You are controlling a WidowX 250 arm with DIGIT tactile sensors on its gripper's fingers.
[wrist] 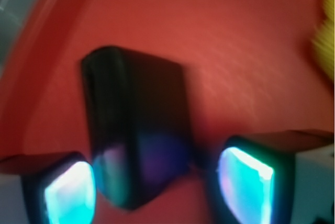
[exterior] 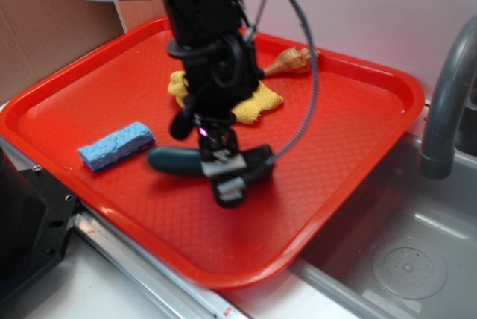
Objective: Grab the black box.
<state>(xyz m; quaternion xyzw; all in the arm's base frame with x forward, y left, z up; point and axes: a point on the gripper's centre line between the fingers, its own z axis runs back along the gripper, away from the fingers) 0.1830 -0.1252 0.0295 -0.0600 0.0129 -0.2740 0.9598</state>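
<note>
The black box (wrist: 136, 130) lies on the red tray (wrist: 235, 51), blurred in the wrist view, with its near end between my two fingers. My gripper (wrist: 157, 190) is open; the left finger pad (wrist: 70, 192) sits close beside the box and the right pad (wrist: 246, 187) stands apart from it. In the exterior view the gripper (exterior: 227, 181) is low over the tray (exterior: 335, 147), and the arm covers most of the box (exterior: 259, 156).
A dark teal elongated object (exterior: 171, 161) lies just left of the gripper, and a blue sponge (exterior: 115, 146) further left. A yellow cloth (exterior: 257, 103) and a brown item (exterior: 291, 60) are behind the arm. A sink (exterior: 410, 259) with a grey faucet (exterior: 447, 95) is at the right.
</note>
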